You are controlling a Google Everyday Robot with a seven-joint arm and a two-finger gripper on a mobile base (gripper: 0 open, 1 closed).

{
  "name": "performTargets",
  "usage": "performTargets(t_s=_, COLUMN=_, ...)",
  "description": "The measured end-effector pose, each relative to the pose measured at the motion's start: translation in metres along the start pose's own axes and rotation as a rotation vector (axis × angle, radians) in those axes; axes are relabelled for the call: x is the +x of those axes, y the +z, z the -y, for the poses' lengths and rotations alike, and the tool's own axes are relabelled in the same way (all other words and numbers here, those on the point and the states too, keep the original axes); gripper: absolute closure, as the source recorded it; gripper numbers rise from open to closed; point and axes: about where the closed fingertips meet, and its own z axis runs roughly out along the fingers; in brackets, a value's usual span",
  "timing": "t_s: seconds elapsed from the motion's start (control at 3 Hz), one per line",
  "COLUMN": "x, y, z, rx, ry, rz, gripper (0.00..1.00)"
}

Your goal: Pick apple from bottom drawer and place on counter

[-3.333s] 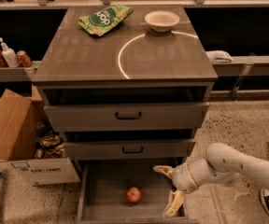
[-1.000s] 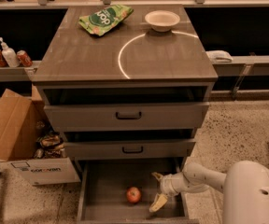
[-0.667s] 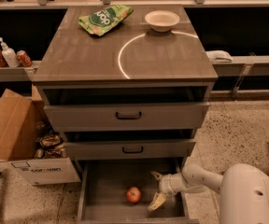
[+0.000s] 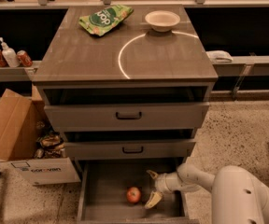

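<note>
Down in the bottom drawer the pincer has slid in closer, spread wide, now just beside the apple, which hasn't budged. Grab looks next; worktop trip comes after.

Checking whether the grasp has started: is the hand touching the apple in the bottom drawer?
Apart. In the camera view the hand, open inside the bottom drawer, sits beside the apple, with a strip of drawer floor showing between them.
</note>
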Motion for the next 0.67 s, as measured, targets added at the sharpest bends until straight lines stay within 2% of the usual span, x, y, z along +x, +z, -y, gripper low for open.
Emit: performTargets(t_s=0.67, x=0.003, y=0.028, z=0.007, rx=-0.013, ry=-0.062, rz=0.021, gripper=0.00)
